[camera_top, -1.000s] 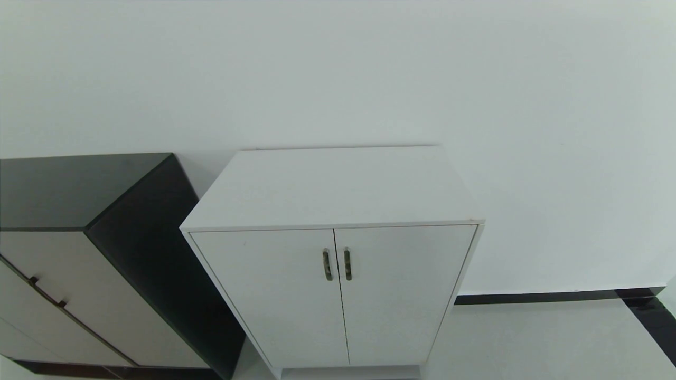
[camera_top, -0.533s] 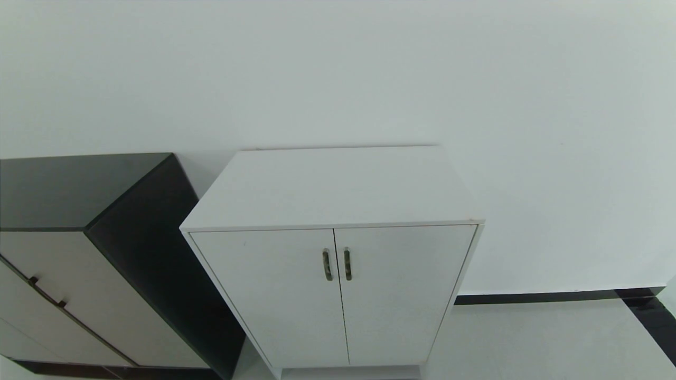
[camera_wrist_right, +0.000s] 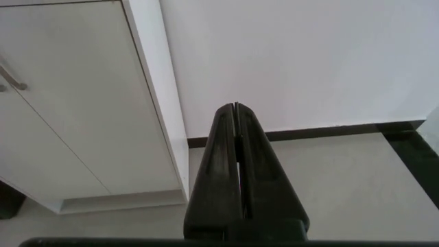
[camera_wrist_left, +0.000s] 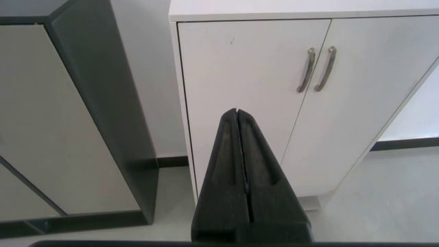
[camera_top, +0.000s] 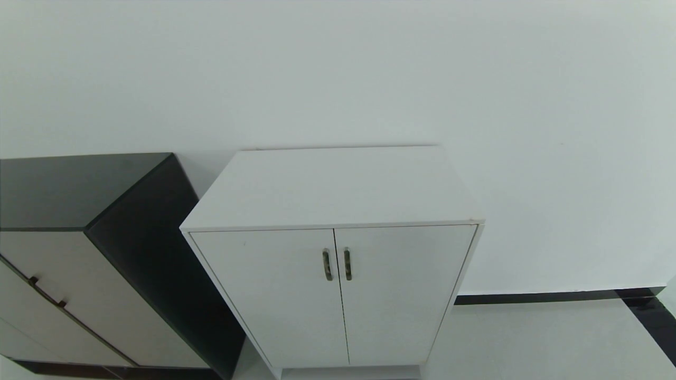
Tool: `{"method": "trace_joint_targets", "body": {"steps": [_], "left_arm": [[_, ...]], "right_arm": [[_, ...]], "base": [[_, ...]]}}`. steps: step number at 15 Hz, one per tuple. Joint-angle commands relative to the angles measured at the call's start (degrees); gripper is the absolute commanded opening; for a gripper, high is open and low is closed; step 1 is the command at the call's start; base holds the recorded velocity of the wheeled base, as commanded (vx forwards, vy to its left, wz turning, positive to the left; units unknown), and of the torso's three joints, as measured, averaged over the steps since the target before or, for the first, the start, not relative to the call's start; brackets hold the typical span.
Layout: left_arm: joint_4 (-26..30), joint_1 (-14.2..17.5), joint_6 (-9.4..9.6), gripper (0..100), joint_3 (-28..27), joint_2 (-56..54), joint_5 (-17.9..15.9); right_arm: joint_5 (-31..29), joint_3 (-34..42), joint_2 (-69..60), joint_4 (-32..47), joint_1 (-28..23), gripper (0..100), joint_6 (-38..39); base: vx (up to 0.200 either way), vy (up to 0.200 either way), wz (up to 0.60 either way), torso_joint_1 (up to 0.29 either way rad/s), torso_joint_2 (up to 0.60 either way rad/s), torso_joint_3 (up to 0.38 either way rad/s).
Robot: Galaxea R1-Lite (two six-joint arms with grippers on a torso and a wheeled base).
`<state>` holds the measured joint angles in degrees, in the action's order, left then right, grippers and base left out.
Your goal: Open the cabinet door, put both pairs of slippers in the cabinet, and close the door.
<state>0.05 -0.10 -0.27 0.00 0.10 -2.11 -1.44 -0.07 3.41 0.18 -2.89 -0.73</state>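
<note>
A white cabinet (camera_top: pixel 332 190) with two doors stands against the wall, both doors closed. Two metal handles (camera_top: pixel 337 264) sit side by side at the middle seam. In the left wrist view my left gripper (camera_wrist_left: pixel 236 113) is shut with nothing in it, some way in front of the left door (camera_wrist_left: pixel 250 89), with the handles (camera_wrist_left: pixel 317 68) off to one side. In the right wrist view my right gripper (camera_wrist_right: pixel 235 108) is shut and empty, facing the cabinet's right side panel (camera_wrist_right: pixel 161 96) and the wall.
A dark cabinet (camera_top: pixel 105 248) with pale fronts stands close beside the white one on its left. Bare light floor (camera_top: pixel 538 338) with a black skirting strip (camera_top: pixel 554 296) lies to the right of the white cabinet.
</note>
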Motion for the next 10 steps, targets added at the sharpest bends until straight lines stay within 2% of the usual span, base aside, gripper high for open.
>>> {"method": "trace_joint_targets", "body": {"steps": [1,3,10], "left_arm": [[0.0,0.0,-0.08,0,0.0,0.0,0.0],[0.0,0.0,-0.08,0,0.0,0.0,0.0],[0.0,0.0,0.27,0,0.0,0.0,0.0]], "right_arm": [[0.3,0.1,1.2,0.0,-0.3,0,0.2],[1.2,0.0,-2.8,-0.1,3.7,0,0.6],[2.1,0.1,-3.4,-0.1,2.9,0,0.4]], "base": [[0.000,0.000,0.00,0.000,0.00,0.000],[0.000,0.000,0.00,0.000,0.00,0.000],[0.000,0.000,0.00,0.000,0.00,0.000]]}}
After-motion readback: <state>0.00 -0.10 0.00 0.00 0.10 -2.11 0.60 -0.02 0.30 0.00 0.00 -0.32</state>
